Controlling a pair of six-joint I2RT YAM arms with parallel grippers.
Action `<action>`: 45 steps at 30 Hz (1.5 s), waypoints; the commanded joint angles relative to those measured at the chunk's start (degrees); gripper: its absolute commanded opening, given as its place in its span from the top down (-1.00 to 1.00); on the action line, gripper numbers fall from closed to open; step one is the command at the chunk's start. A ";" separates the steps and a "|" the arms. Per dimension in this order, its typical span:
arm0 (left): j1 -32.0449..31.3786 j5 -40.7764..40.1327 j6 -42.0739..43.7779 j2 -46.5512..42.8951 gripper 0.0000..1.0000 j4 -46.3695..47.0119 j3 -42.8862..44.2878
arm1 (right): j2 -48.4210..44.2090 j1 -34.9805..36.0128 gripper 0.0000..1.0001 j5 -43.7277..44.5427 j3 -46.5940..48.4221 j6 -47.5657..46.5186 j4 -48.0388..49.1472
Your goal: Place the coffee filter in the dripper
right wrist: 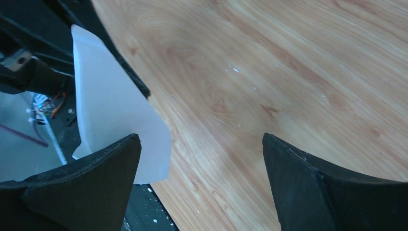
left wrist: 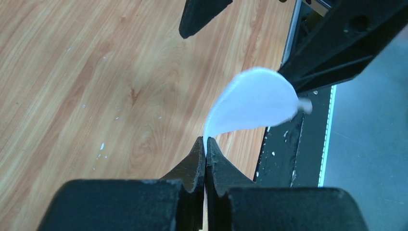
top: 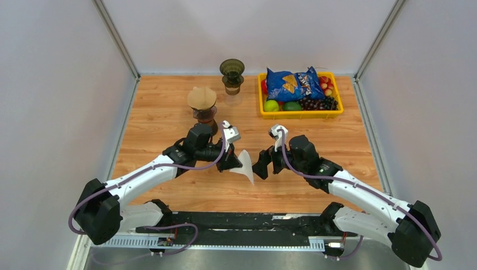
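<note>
The white coffee filter (left wrist: 252,103) is clamped by one edge in the left tool (left wrist: 206,144), whose fingers are pressed together on it. It is held above the worktop (top: 163,118), fanning out past the fingertips. The right tool (right wrist: 199,139) is spread wide apart facing it, with the filter just beside one finger; contact cannot be told. The empty dripper (top: 232,72) stands well beyond both tools.

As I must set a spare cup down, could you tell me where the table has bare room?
Bare wood on the table: back left, beside the brown-topped dripper, and right, between basket and right arm. A narrow strip separates the dark dripper from the basket. Near centre is crowded: the left gripper pinches the filter, facing the open right gripper.
</note>
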 commanded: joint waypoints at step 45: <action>0.22 5.66 -3.72 0.85 0.99 5.17 -0.18 | -10.67 2.74 -0.92 21.53 1.50 1.72 -2.57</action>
